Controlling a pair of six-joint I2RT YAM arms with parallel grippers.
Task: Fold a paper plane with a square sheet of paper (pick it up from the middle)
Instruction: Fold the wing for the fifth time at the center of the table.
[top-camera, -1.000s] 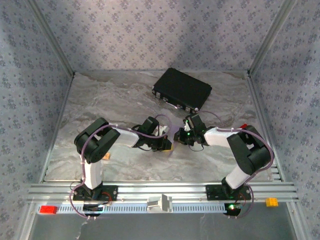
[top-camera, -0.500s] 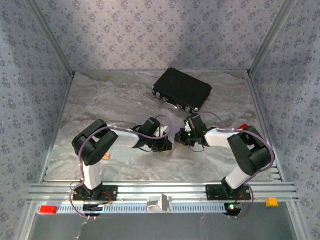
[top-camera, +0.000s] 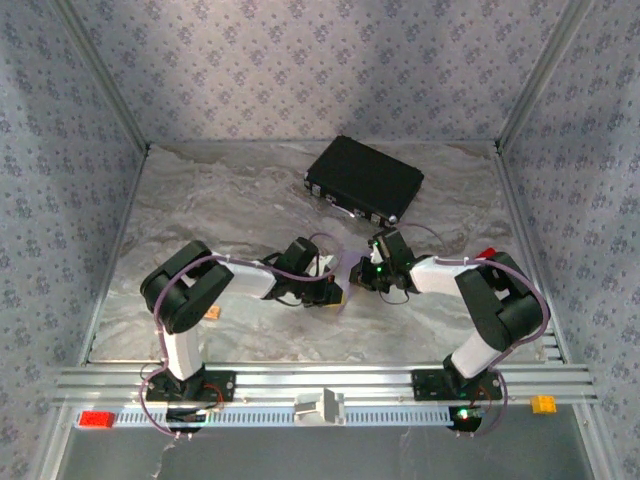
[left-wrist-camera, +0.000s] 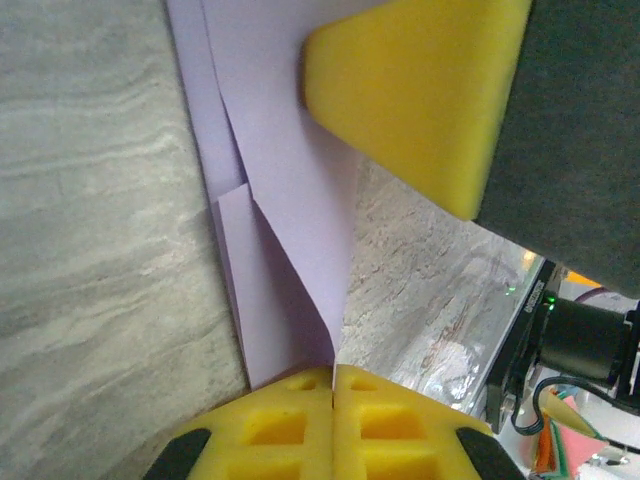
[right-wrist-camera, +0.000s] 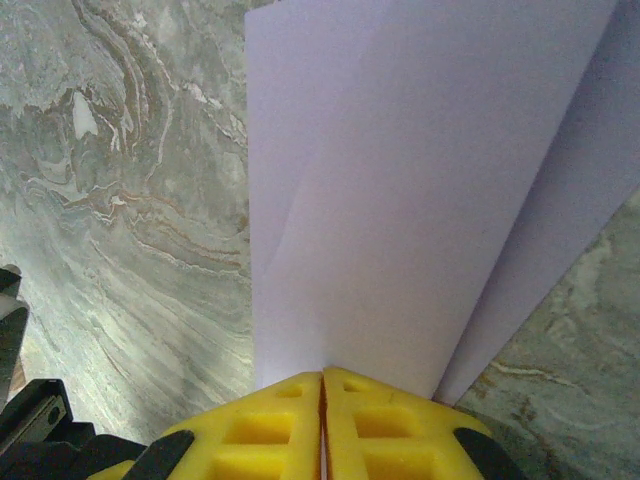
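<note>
The lilac sheet of paper (left-wrist-camera: 285, 190) is folded into a narrow shape with a long crease and layered flaps, held just above the marble table. My left gripper (left-wrist-camera: 333, 372) is shut on one end of it, the paper's edge pinched between the yellow pads. My right gripper (right-wrist-camera: 322, 378) is shut on the wider end of the paper (right-wrist-camera: 420, 180). One of its yellow fingers (left-wrist-camera: 420, 90) shows in the left wrist view, pressed against the paper. From above, the left gripper (top-camera: 333, 292) and right gripper (top-camera: 358, 272) nearly meet mid-table.
A black case (top-camera: 364, 178) lies at the back of the table, right of centre. A small tan block (top-camera: 212, 313) sits by the left arm's elbow. Patterned walls and an aluminium frame close in the table on three sides.
The left arm's elbow has sunk a little to the left. Both grippers have stayed shut on the paper in nearly the same place.
</note>
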